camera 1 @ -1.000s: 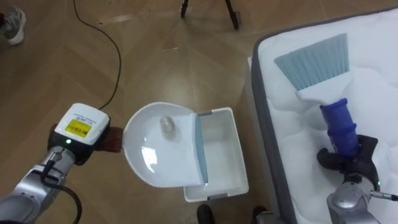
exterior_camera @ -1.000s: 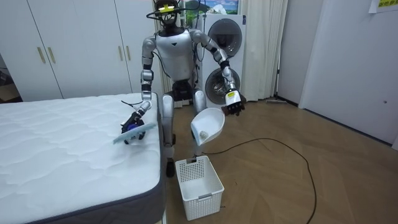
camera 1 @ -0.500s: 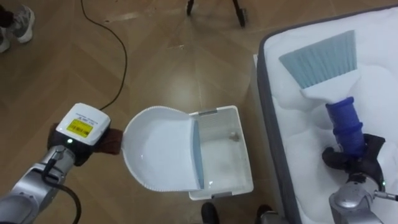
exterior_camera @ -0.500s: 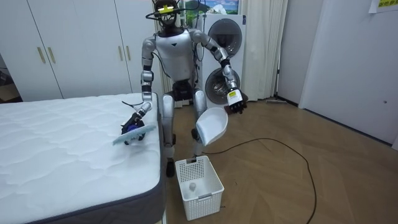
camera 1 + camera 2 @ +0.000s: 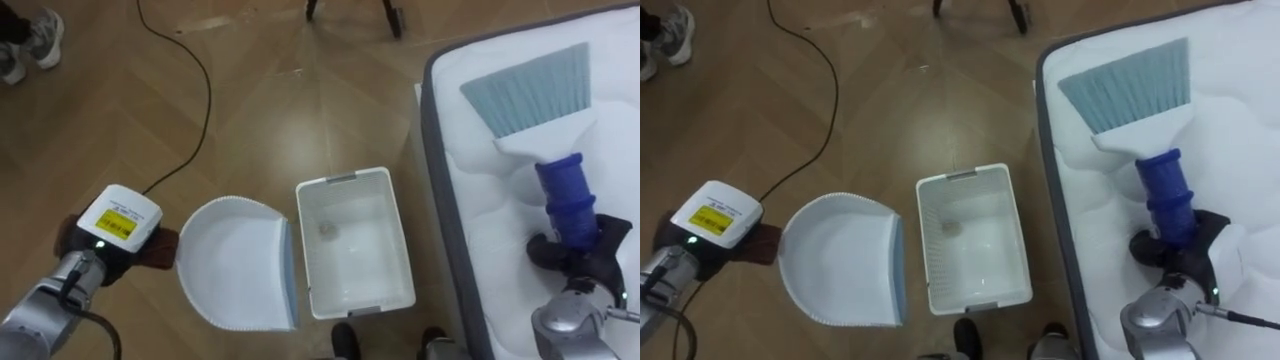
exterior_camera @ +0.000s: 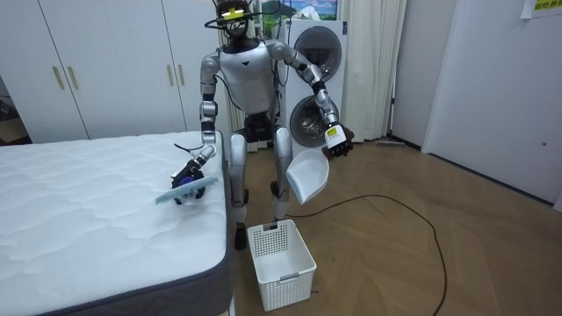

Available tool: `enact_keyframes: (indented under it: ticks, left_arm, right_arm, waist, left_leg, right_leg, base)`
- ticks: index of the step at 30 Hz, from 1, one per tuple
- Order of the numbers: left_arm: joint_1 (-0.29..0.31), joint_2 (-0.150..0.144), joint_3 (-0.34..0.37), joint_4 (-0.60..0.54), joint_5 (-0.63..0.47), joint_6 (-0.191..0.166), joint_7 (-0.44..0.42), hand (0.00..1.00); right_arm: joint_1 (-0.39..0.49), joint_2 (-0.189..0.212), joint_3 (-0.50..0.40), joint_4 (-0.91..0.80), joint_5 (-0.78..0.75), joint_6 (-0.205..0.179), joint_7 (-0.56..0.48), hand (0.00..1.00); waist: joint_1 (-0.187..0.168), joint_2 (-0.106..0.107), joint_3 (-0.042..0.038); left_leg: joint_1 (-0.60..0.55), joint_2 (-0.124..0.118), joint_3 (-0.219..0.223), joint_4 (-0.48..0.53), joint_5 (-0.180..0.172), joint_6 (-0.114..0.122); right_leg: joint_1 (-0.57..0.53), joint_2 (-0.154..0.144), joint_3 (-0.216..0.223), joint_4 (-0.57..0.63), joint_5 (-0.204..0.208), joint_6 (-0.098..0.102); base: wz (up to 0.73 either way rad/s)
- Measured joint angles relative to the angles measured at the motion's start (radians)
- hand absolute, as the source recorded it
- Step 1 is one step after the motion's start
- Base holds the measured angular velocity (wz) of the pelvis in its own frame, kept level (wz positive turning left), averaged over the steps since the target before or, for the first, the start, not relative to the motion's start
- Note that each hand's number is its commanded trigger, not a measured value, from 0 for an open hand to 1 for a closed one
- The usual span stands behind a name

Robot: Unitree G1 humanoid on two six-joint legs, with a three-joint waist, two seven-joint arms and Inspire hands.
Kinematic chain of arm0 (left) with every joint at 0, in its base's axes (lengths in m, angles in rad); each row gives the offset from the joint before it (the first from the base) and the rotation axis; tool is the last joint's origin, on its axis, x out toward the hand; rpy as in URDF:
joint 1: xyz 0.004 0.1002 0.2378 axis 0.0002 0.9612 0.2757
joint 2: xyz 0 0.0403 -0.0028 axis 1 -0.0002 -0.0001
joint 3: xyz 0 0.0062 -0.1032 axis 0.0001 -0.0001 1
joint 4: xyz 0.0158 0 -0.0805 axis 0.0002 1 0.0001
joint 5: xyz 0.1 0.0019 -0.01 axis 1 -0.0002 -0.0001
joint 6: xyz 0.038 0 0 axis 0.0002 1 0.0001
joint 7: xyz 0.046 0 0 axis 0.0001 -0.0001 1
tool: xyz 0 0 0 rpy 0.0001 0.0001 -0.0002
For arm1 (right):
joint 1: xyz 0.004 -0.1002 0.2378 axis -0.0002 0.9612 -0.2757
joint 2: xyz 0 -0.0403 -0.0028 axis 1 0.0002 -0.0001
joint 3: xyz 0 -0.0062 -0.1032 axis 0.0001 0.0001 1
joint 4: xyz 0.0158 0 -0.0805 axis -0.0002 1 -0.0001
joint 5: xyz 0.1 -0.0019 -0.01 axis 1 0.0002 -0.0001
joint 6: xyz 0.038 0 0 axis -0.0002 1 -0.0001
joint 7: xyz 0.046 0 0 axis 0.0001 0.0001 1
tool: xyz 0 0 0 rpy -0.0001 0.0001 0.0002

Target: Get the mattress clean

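A white dustpan (image 5: 235, 265) hangs above the wooden floor, just left of a white plastic basket (image 5: 345, 181). My left hand (image 5: 150, 250) is shut on its handle. Its scoop is empty and a small pale crumpled ball (image 5: 326, 228) lies on the basket's bottom. On the white mattress of the bed (image 5: 620, 150) at the right lies a brush (image 5: 530, 90) with light blue bristles and a blue handle. My right hand (image 5: 580, 255) is curled round that handle. In the room view I stand at the bed's (image 6: 88, 211) corner, with the dustpan (image 6: 307, 175) held out beside the basket (image 6: 281, 253).
A person's shoe (image 5: 45, 35) shows at the top left and stand legs (image 5: 350, 10) at the top middle. A washing machine (image 6: 312, 53) and white wardrobes (image 6: 88, 61) are behind me. The floor spreads open to my left.
The ball slid out of the dustpan into the basket. My left hand then drew the dustpan off the basket to the left. The brush has stayed on the bed.
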Motion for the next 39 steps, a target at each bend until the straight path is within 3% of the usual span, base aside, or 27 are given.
enact_keyframes:
  ticks: [8, 17, 20, 22, 27, 32, 35, 37, 39]
  left_arm:
    - [-0.003, 0.0, 0.022, -0.009, -0.007, -0.005, 0.002, 1.0]
    - [-0.001, -0.001, 0.065, -0.018, -0.011, -0.031, 0.099, 1.0]
    - [0.028, -0.035, 0.124, -0.042, -0.011, -0.052, 0.118, 1.0]
    - [0.035, -0.061, 0.155, -0.053, -0.011, -0.069, 0.142, 1.0]
    - [0.051, -0.069, 0.196, -0.1, -0.034, -0.106, 0.164, 1.0]
    - [0.109, -0.128, 0.301, -0.162, -0.047, -0.132, 0.189, 1.0]
    - [0.169, -0.16, 0.372, -0.22, -0.049, -0.139, 0.209, 1.0]
    - [0.226, -0.186, 0.406, -0.241, -0.061, -0.139, 0.214, 1.0]
    - [0.275, -0.215, 0.421, -0.271, -0.09, -0.14, 0.214, 1.0]
  right_arm:
    - [0.013, -0.002, 0.0, 0.0, 0.013, -0.02, 0.002, 0.0]
    - [0.071, -0.022, -0.002, -0.002, 0.018, -0.018, 0.005, 0.0]
    - [0.1, -0.022, -0.016, -0.012, 0.025, -0.018, 0.029, 0.0]
    - [0.129, -0.022, -0.04, -0.032, 0.027, -0.018, 0.044, 0.0]
    - [0.201, -0.026, -0.072, -0.063, 0.032, -0.031, 0.074, 0.0]
    - [0.248, -0.025, -0.122, -0.1, 0.036, -0.032, 0.115, 0.0]
    - [0.302, -0.023, -0.137, -0.169, 0.033, -0.032, 0.15, 0.0]
    - [0.305, -0.02, -0.135, -0.178, 0.026, -0.032, 0.171, 0.0]
    - [0.307, -0.02, -0.136, -0.19, 0.026, -0.028, 0.183, 0.0]
  waist:
    - [0.002, 0.001, -0.001]
    - [0.025, 0.001, -0.0033]
    - [0.027, -0.008, -0.009]
    - [0.03, -0.021, -0.0179]
    - [0.045, -0.045, -0.0341]
    - [0.061, -0.057, -0.0397]
    - [0.092, -0.077, -0.0395]
    - [0.133, -0.086, -0.0387]
    - [0.135, -0.089, -0.0394]
  left_leg:
    - [0.008, 0.001, -0.001, -0.001, 0.0, 0.0]
    - [0.093, 0.002, -0.009, -0.029, 0.0, 0.0]
    - [0.145, 0.001, -0.003, -0.053, 0.0, 0.0]
    - [0.177, 0.002, -0.002, -0.064, 0.0, 0.0]
    - [0.261, 0.025, 0.021, -0.095, -0.004, -0.006]
    - [0.358, 0.052, 0.068, -0.13, -0.015, -0.022]
    - [0.416, 0.059, 0.085, -0.151, -0.025, -0.037]
    - [0.469, 0.067, 0.05, -0.158, -0.043, -0.052]
    - [0.497, 0.073, 0.016, -0.166, -0.056, -0.06]
  right_leg:
    - [0.011, 0.005, -0.001, -0.006, 0.0, 0.0]
    - [0.11, 0.017, -0.001, -0.058, 0.008, 0.008]
    - [0.155, 0.018, 0.001, -0.076, 0.01, 0.011]
    - [0.19, 0.021, 0.0, -0.095, 0.011, 0.011]
    - [0.281, 0.047, 0.005, -0.172, 0.038, 0.005]
    - [0.357, 0.084, 0.06, -0.24, 0.07, 0.001]
    - [0.37, 0.113, 0.141, -0.249, 0.075, -0.006]
    - [0.381, 0.15, 0.235, -0.258, 0.092, -0.016]
    - [0.386, 0.171, 0.28, -0.265, 0.1, -0.019]
  base:
    - [0.0]
    - [0.0]
    - [-0.08]
    - [-0.04]
    - [-0.16]
    - [-0.43]
    - [-0.79]
    - [-1.3]
    - [-1.0]
